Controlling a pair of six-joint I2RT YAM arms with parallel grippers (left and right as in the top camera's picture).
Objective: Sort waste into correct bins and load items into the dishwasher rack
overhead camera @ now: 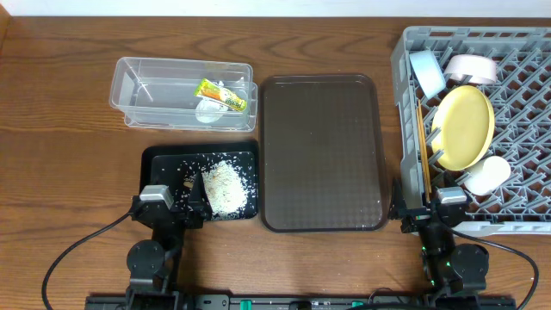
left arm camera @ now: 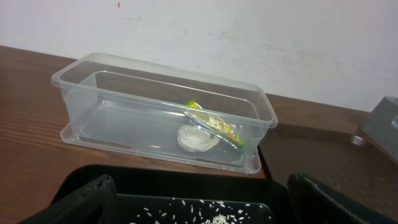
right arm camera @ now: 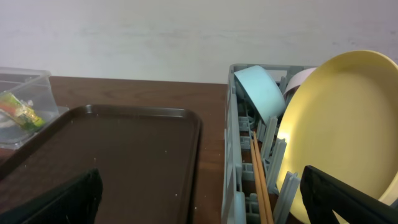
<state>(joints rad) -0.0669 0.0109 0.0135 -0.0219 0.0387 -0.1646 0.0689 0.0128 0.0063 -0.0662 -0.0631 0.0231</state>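
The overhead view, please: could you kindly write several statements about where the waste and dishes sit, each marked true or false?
The snack wrapper lies in the clear tub. True.
The rice scraps lie in the clear tub. False: they are in the black tray.
The yellow plate stands in the grey rack. True.
The chopsticks lie in the black tray. False: they are in the grey rack, along its left wall.
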